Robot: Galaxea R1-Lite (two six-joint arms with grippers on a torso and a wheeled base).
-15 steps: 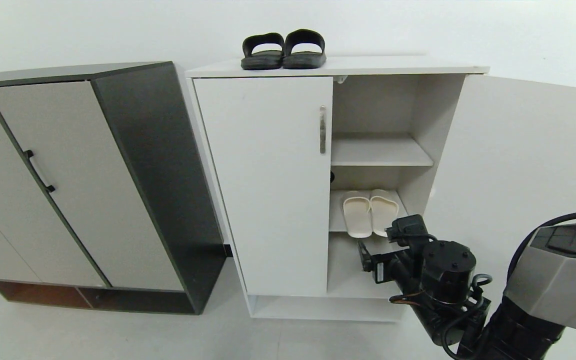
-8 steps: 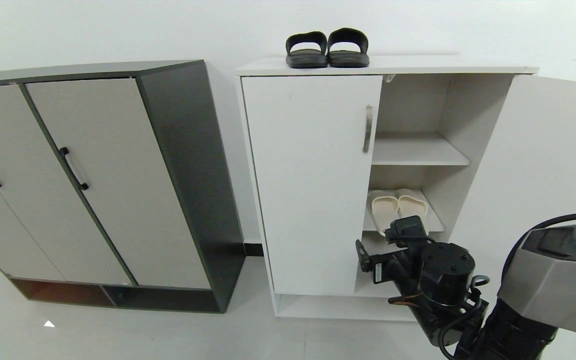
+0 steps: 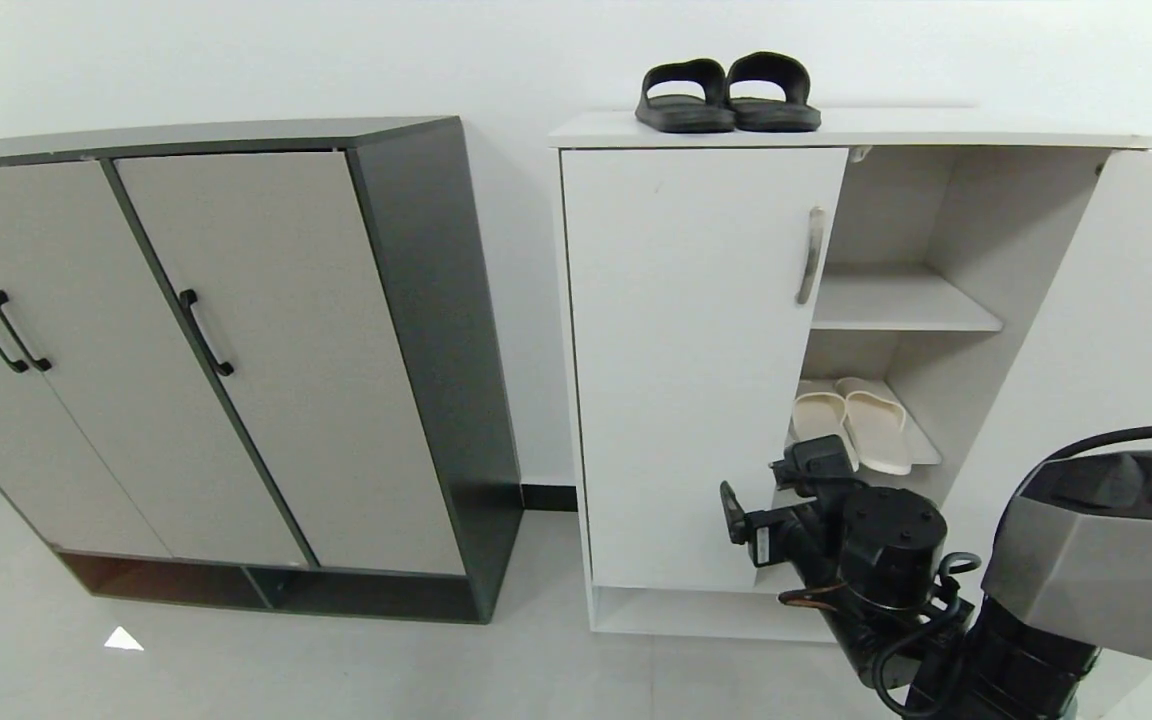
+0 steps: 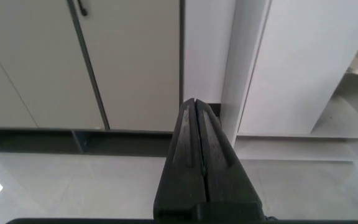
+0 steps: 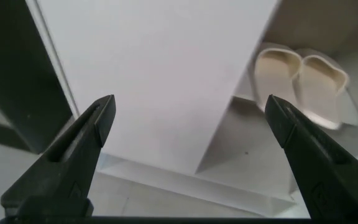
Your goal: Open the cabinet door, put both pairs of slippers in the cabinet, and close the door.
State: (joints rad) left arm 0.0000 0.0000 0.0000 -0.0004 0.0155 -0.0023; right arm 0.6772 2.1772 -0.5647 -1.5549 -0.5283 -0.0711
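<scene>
- The white cabinet [image 3: 936, 128] stands against the wall, its right door [image 3: 1126, 300] swung wide open and its left door [image 3: 696, 370] shut.
- The black slippers [image 3: 728, 95] sit side by side on the cabinet's top, above the shut door.
- The cream slippers [image 3: 851, 425] lie as a pair on the second shelf [image 3: 926, 452] down, inside the open half.
- The right gripper [image 5: 190, 102] hangs low before the cabinet, near the shut door's free edge. Its fingers [image 5: 86, 149] are spread wide, holding nothing.
- The left gripper [image 4: 196, 143] has its fingers [image 4: 185, 155] pressed together and empty. It points nearly level toward the gap between the white cabinet and a dark cabinet [image 3: 236, 350].
</scene>
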